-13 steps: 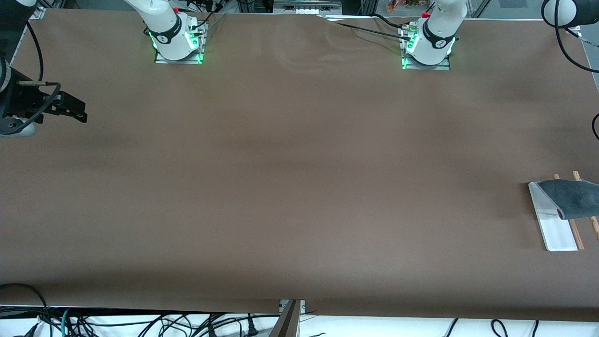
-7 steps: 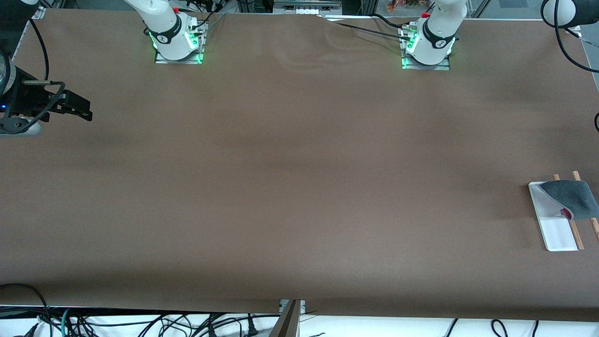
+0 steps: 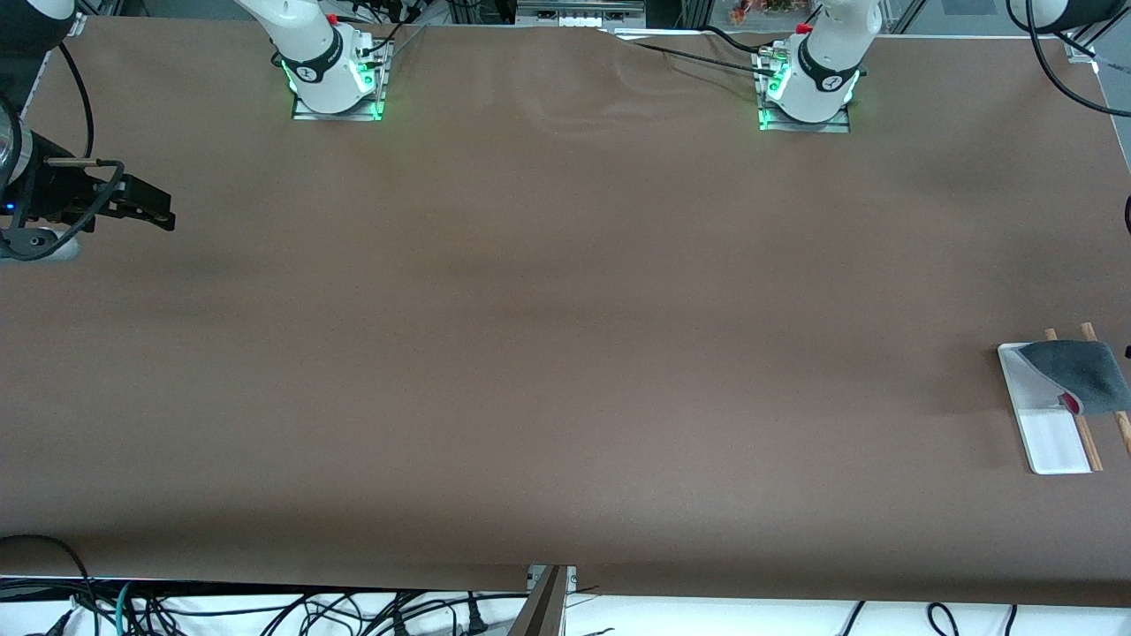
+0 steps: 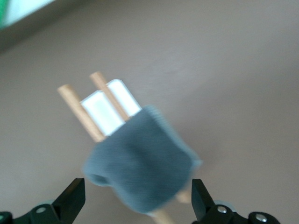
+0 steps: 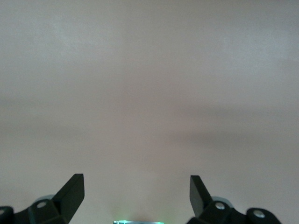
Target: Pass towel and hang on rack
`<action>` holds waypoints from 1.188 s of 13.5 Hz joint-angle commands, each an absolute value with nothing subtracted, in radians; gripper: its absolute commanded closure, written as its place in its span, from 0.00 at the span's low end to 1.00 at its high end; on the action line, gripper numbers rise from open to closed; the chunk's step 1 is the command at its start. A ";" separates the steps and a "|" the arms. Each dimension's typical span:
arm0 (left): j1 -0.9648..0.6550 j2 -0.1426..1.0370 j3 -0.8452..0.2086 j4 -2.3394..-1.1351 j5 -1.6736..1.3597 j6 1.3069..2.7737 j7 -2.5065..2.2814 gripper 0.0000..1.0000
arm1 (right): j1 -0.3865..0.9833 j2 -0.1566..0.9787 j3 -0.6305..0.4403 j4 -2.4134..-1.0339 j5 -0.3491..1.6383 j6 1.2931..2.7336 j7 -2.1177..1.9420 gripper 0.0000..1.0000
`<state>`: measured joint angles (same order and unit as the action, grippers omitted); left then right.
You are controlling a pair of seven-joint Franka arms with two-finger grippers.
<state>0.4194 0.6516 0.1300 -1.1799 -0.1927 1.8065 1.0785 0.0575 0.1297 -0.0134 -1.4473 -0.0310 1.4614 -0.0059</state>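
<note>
Front view: towel (image 3: 1080,375) draped over the rack (image 3: 1051,433) rods at the left arm's end of the table, a pink-red corner showing; rack cut off by the frame edge, left gripper out of frame, right gripper (image 3: 157,210) over the table's other end, near its edge. Left wrist view: left gripper (image 4: 138,198) jaws wide, towel (image 4: 140,168) between and clear of both fingertips, rack (image 4: 110,105) base partly covered. Right wrist view: right gripper (image 5: 137,191) jaws wide, holding nothing, only bare table (image 5: 149,93) below.

Towel (image 3: 1080,374) draped over rack (image 3: 1051,440)

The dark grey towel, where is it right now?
The dark grey towel hangs draped over the white-based wooden-rod rack at the left arm's end of the table.
</note>
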 commanded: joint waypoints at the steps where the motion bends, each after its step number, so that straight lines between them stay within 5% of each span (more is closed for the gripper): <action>1: 0.333 0.551 0.135 -1.209 -0.120 1.653 0.840 0.00 | 0.043 0.132 -0.006 -1.445 -0.023 1.456 -0.017 0.00; 6: 0.117 0.439 0.135 -1.213 -0.080 1.453 0.391 0.00 | 0.043 0.133 -0.006 -1.445 -0.023 1.462 -0.017 0.00; 9: -0.007 0.329 0.130 -1.313 -0.063 1.459 0.122 0.00 | 0.043 0.133 -0.006 -1.443 -0.023 1.463 -0.017 0.00; 14: 0.110 0.016 -0.162 -1.710 0.017 1.653 -0.109 0.00 | 0.043 0.133 -0.006 -1.443 -0.023 1.465 -0.017 0.00; 16: 0.114 -0.005 -0.161 -1.715 0.012 1.660 -0.101 0.00 | 0.043 0.133 -0.006 -1.443 -0.023 1.465 -0.017 0.00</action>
<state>0.0777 0.0835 -0.1427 -1.6128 -0.0083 1.6121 -0.0988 0.0545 0.1381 -0.0138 -1.4468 -0.0311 1.4640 -0.0064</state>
